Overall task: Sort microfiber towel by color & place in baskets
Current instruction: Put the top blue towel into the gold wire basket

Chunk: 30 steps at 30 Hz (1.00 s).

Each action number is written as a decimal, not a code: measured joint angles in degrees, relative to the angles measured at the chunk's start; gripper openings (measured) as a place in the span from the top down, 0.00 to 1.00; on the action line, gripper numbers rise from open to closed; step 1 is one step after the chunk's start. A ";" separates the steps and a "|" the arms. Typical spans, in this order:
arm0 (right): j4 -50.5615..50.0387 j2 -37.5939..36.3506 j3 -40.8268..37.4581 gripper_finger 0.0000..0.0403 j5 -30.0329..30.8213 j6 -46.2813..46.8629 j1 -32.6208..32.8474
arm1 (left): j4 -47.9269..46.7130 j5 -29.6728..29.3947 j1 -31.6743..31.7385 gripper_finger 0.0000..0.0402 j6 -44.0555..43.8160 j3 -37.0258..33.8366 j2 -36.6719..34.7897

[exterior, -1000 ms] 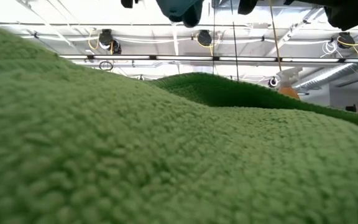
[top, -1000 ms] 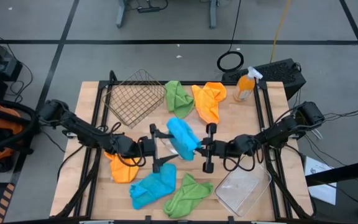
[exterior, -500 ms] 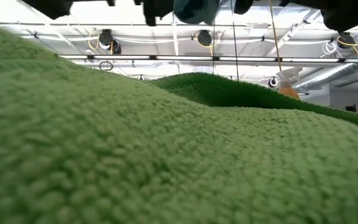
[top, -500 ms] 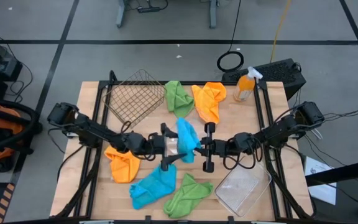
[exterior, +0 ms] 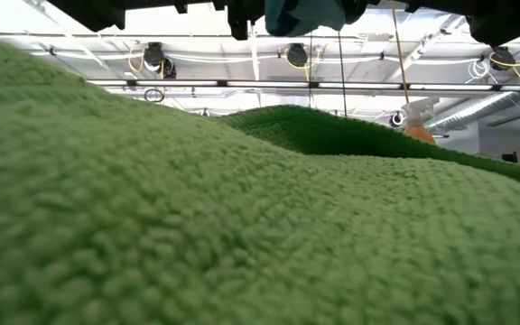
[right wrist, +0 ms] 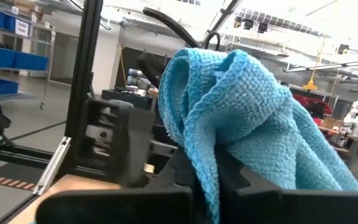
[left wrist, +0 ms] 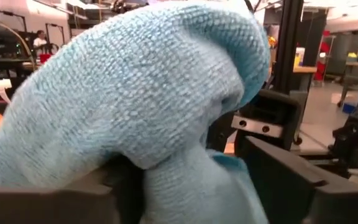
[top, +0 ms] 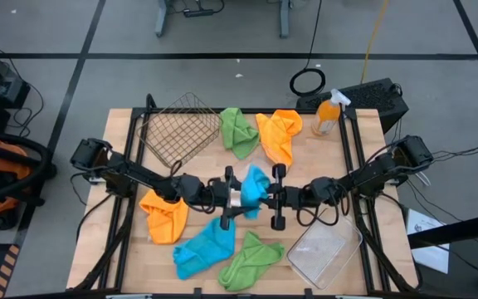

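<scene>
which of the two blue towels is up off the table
The blue towel at mid-table, held between the left gripper and the right gripper. The other blue towel lies flat near the front edge.

The wooden table carries a wire basket, a clear tray, a spray bottle and five towels (green, orange, blue).

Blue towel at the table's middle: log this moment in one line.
blue towel: held up mid-table | right pincer: shut on it | left pincer: at its other side | wire basket: holds no towel
</scene>
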 joint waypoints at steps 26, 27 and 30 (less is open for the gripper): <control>-14.77 -5.77 -0.02 0.46 13.16 11.74 3.04 | -32.32 -8.55 0.02 0.89 9.87 0.05 -13.84; -16.06 -6.30 -0.02 0.45 13.72 11.81 3.30 | -33.87 -9.89 0.02 0.89 9.86 0.04 -14.75; -17.11 -6.95 -0.02 0.45 13.55 11.80 3.46 | -37.93 -14.69 0.07 0.89 11.72 0.04 -17.38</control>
